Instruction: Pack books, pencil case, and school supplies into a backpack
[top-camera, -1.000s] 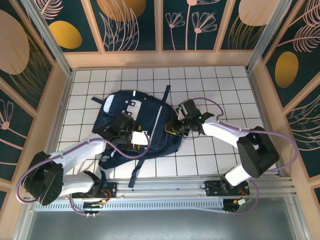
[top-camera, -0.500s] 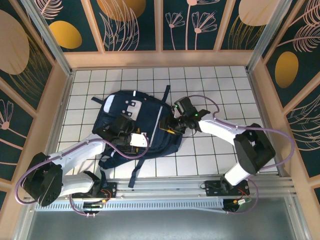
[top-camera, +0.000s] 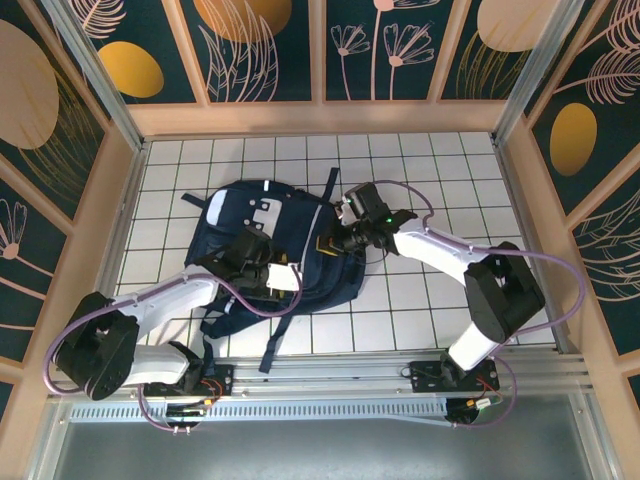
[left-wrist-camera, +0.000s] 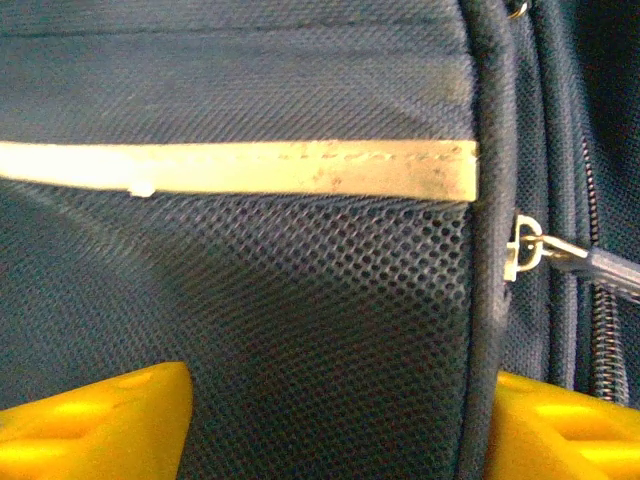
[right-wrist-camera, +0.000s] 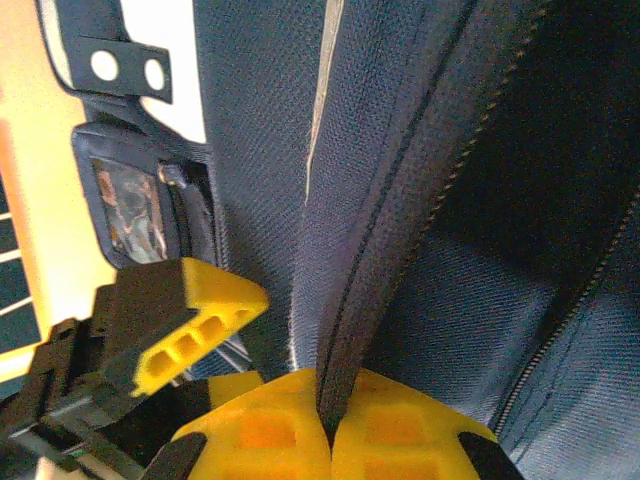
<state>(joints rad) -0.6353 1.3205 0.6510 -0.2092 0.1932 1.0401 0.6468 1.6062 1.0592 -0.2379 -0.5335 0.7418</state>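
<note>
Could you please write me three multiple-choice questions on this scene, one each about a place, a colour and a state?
1. Where does the backpack lie?
A: on the tiled table
B: on the metal rail
C: against the back wall

2. What colour is the stripe in the left wrist view?
A: red
B: pale cream
C: green

3. How is the right gripper?
A: wide open
B: holding a pen
C: shut on a backpack seam

Answers:
1 A, white tiles show all round it.
2 B, the band is pale against navy fabric.
3 C, its yellow fingers meet with the seam pinched between them.
</note>
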